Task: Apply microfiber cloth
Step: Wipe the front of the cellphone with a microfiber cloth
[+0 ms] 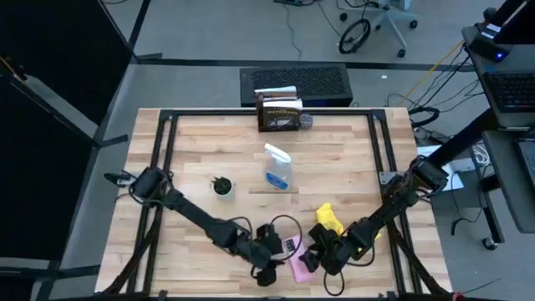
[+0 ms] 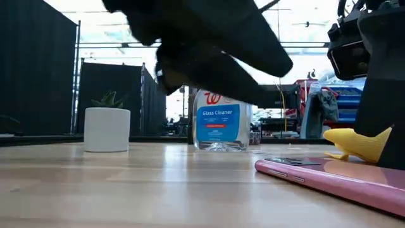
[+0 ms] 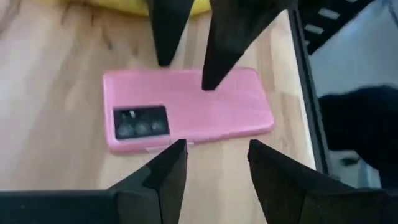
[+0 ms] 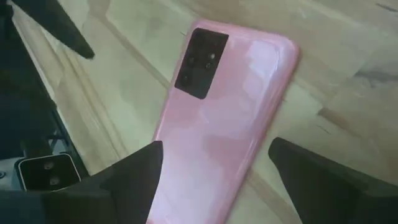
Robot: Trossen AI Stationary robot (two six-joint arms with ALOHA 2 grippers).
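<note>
At the near edge of the wooden surface [image 1: 209, 159], slightly right of centre, a pink smartphone [image 1: 298, 266] lies flat with its back up, the dark camera block visible. Both arms converge on it. The left gripper [image 1: 269, 267] reaches in from the left and sits just beside the phone's left side; in its wrist view its two dark fingers [image 3: 163, 180] stand apart with nothing between them, poised over the surface just short of the phone's long edge. The right gripper [image 1: 322, 259] comes in from the right and hangs just over the phone's right side; in its wrist view its fingers [image 4: 134, 180] are likewise spread, straddling the phone's width without visible contact. The left wrist view also shows the right arm's two finger tips over the far side of the phone.

The microfiber cloth [image 1: 328, 219], bright yellow and crumpled, lies on the surface just beyond the phone, to its far right, beside the right arm's forearm. Neither gripper is touching it. In the low view the cloth [image 2: 355, 144] shows as a yellow heap behind the phone's far end, partly hidden by the right arm.

A clear spray bottle [image 1: 278, 167] with a blue glass cleaner label stands upright near the centre of the surface, well apart from the phone. A small white pot [image 1: 222, 186] with a green plant stands to its left. A dark box [image 1: 279, 113] sits at the far edge of the surface.
</note>
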